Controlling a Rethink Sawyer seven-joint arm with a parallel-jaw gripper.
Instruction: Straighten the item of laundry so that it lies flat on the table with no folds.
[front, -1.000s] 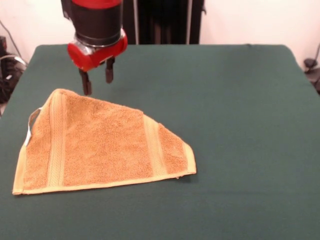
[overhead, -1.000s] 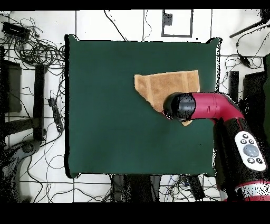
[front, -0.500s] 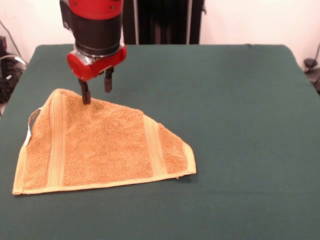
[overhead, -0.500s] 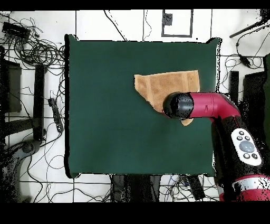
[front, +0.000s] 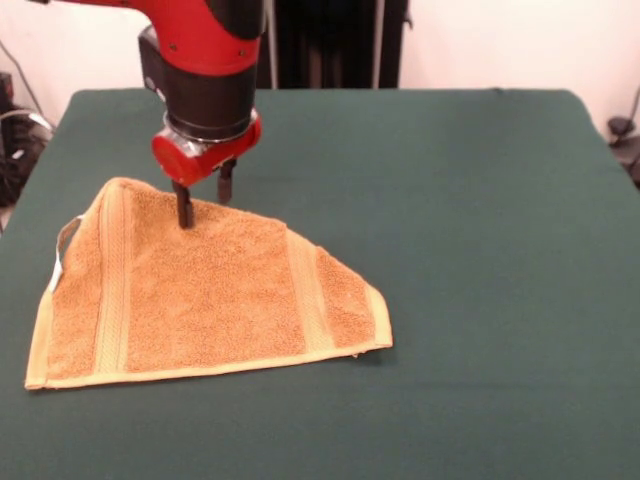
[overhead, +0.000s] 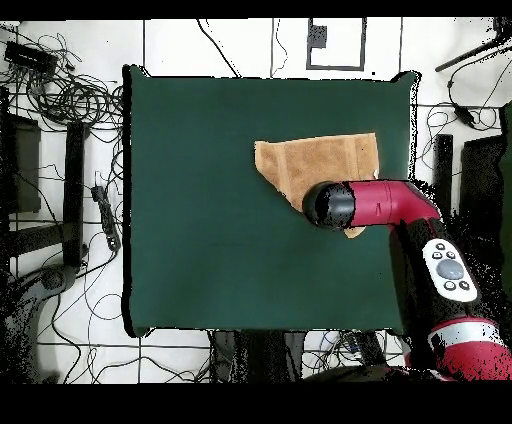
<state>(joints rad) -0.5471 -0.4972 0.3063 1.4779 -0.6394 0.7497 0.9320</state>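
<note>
**Mia:** Where is the towel (front: 190, 295)?

**Sam:** It lies on the green worktop (front: 470, 250), over on the left side in the front view. It is not flat yet. One part is folded over, so it looks like a lopsided triangle, not a square.

**Mia:** What is the robot's gripper (front: 205, 200) doing?

**Sam:** It is low at the far, slanted edge of the towel. The fingers (front: 184, 208) are a little way apart and hold nothing. One finger looks to be on the cloth and the other at the edge or just past it. From above, the arm (overhead: 385, 205) hides them.

**Mia:** How should it do this bit well?

**Sam:** I think it should go straight down so the edge sits between the fingers. Then pinch only the top layer. If it grabs both layers, the fold will just slide along. After that, lift a little and pull the flap away over the bare green.

**Mia:** Is there room for that?

**Sam:** Yes. The worktop is much bigger than the towel, and nothing else sits on it. The green cover looks soft and a bit fuzzy, so the bottom layer may stay put.

**Mia:** What is around the worktop?

**Sam:** Lots of cables (overhead: 70, 100) on a pale floor.
</note>
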